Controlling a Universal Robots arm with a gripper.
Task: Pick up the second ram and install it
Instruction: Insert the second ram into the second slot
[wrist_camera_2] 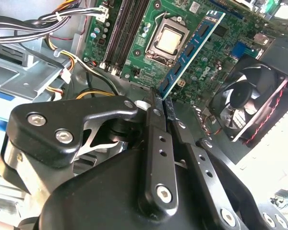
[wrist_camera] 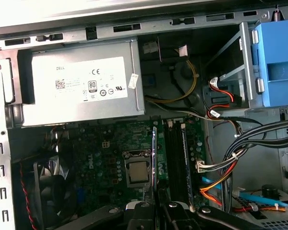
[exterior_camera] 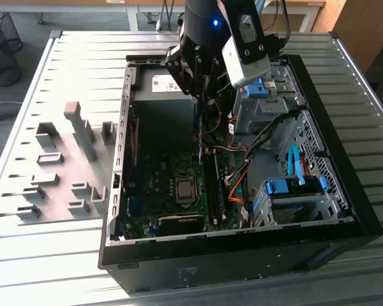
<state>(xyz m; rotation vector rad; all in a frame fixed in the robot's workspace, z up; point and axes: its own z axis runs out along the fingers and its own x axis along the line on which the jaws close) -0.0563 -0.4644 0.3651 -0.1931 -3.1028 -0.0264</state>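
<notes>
My gripper (exterior_camera: 201,95) hangs inside the open computer case (exterior_camera: 345,191), shut on the second ram. The ram is a slim blue stick with black chips (wrist_camera_2: 192,50), gripped at one end, with the rest reaching out past the fingertips (wrist_camera_2: 156,103). In the first wrist view the second ram (wrist_camera: 154,158) appears edge-on, above the motherboard between the processor socket (wrist_camera: 138,173) and the black memory slots (wrist_camera: 175,158). It is not touching the slots. What looks like another stick (wrist_camera: 186,163) stands in a slot nearer the cables. In the exterior view the ram (exterior_camera: 198,137) hangs down over the board.
A grey power supply (wrist_camera: 81,86) fills the case's far end, and a case fan (wrist_camera_2: 249,100) sits by one wall. Cable bundles (wrist_camera: 230,167) and blue drive brackets (exterior_camera: 293,188) crowd the case's side at the exterior view's right. Grey fixtures (exterior_camera: 70,166) stand on the slatted table outside the case.
</notes>
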